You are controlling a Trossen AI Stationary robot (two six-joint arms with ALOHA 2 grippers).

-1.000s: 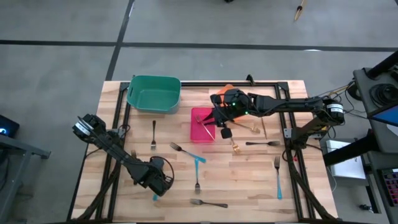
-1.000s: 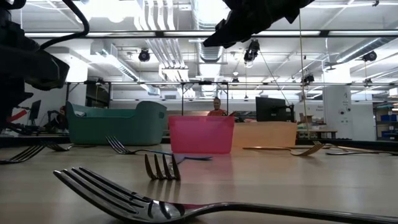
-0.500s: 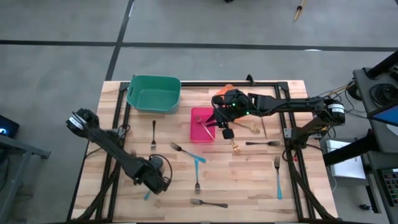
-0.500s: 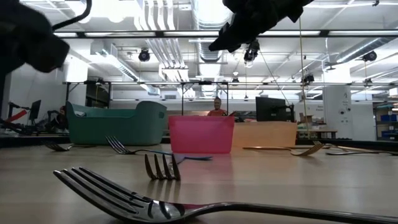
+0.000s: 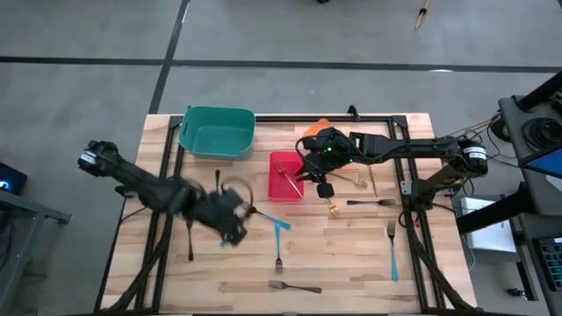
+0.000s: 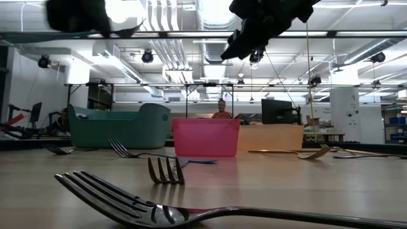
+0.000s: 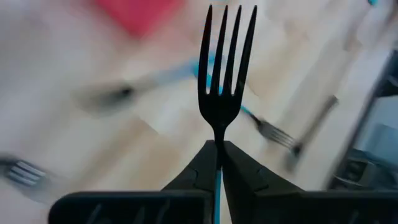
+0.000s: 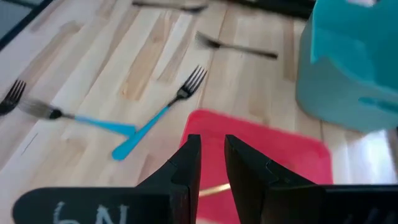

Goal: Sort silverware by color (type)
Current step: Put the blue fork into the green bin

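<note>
Forks are spread loose over the wooden bench [image 5: 351, 263], so one is lifted clear at a time for sorting. The left gripper [image 5: 230, 218] is held above the middle of the bench's left half, clenched on a blue-handled fork [image 7: 225, 74]. In the left wrist view the fork is pinched just below its neck and stands straight out past the fingertips [image 7: 202, 163]. It has probably been taken at the neck so that the thin handle cannot swing in carriage. It is judged to be on its way to a bin.

Three bins are set along the far edge, presumably one per kind: a teal bin [image 5: 189, 132] toward the far left corner, a red bin [image 5: 274, 158] at mid-bench, and an orange bin [image 5: 320, 124] mostly hidden behind the right arm. The right gripper [image 5: 313, 174] hangs at the red bin's right rim, directly over it in the right wrist view. A gold fork [image 5: 284, 180] lies slanted inside the red bin. Whether the right gripper is clenched on that fork or has released it cannot be told.

Unsorted pieces are left on the bench: another blue fork [image 5: 263, 215] just beside the left gripper, a silver fork [image 5: 294, 286] at the near edge, and a gold fork [image 5: 332, 204] near the right gripper.
</note>
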